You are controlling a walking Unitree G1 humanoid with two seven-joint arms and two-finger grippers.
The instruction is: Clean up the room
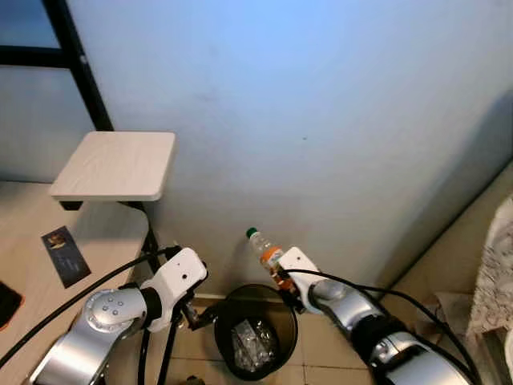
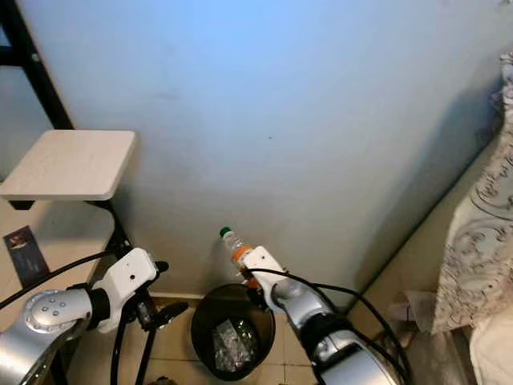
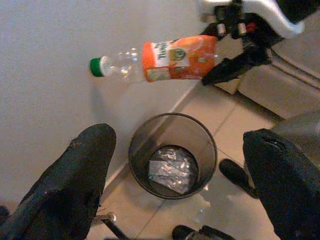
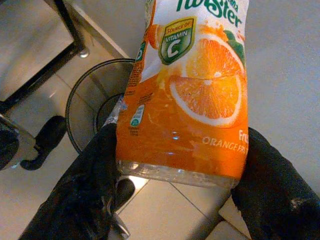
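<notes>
Beige floor tiles [image 1: 321, 341] run along the lower edge of the frame beneath a plain pale wall [image 1: 321, 120]. Nearest, at lower centre, a round dark mesh waste bin [image 1: 228, 345] stands on the tiles with crumpled clear plastic [image 1: 252, 343] inside. At lower left the left gripper [image 1: 200, 314] hangs beside the bin's rim, jaws spread and empty. At lower right the right gripper [image 4: 175, 190] has its jaws clamped on the base of a clear plastic bottle with an orange label and green cap [image 1: 266, 253], held tilted above the bin's right rim. Farther, at upper left, sits a pale wooden shelf [image 1: 116, 164].
</notes>
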